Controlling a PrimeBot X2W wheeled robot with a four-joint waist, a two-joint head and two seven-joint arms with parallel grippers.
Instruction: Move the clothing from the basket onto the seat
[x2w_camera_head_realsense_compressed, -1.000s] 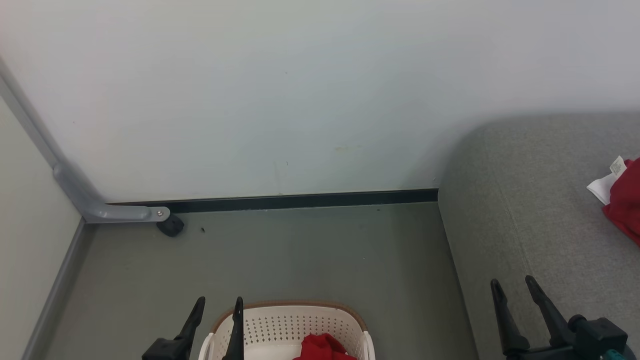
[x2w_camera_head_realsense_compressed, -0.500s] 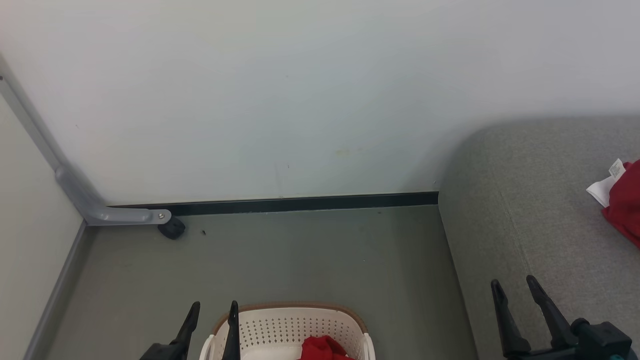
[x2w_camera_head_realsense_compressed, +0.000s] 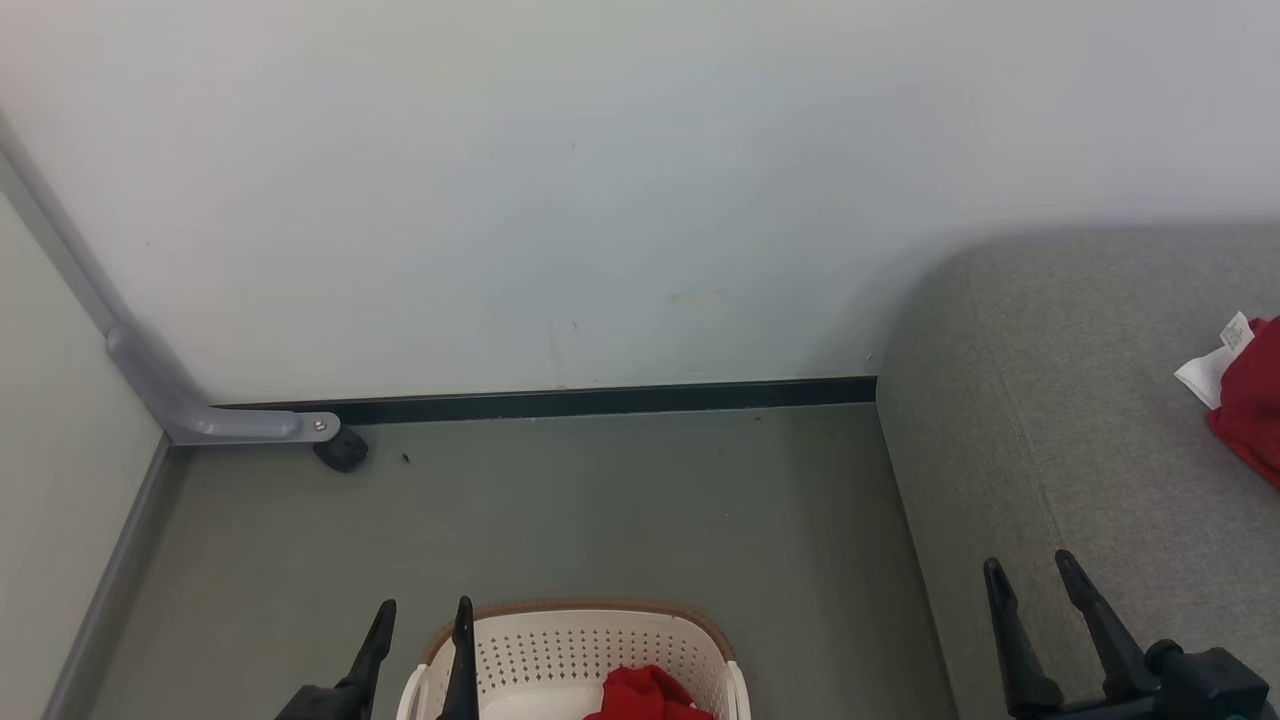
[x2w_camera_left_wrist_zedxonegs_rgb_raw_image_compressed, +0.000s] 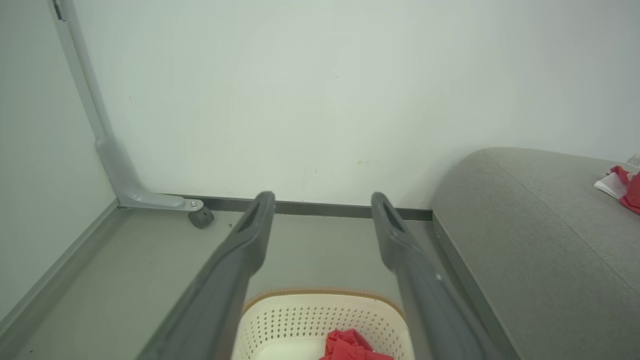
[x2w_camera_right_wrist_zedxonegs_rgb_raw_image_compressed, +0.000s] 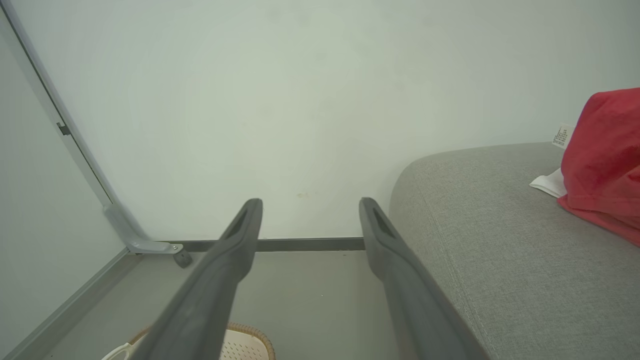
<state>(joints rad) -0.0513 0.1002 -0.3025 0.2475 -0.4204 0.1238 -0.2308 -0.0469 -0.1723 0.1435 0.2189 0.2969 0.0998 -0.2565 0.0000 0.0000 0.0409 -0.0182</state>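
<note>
The cream basket with a brown rim sits on the floor at the bottom of the head view, and red clothing lies inside it. More red clothing with white trim rests on the grey seat at the right. My left gripper hangs open above the basket's left side, holding nothing. My right gripper stands open over the seat's near edge, empty. The left wrist view has the basket between its fingers. The right wrist view has the seat's red clothing at its right.
A white wall with a dark skirting strip closes the back. A grey metal frame leg with a black caster stands at the left corner. Grey floor lies between the basket and the wall.
The left gripper has barely moved. The picture bobbed a little and came back. The clothing and basket have not moved.
</note>
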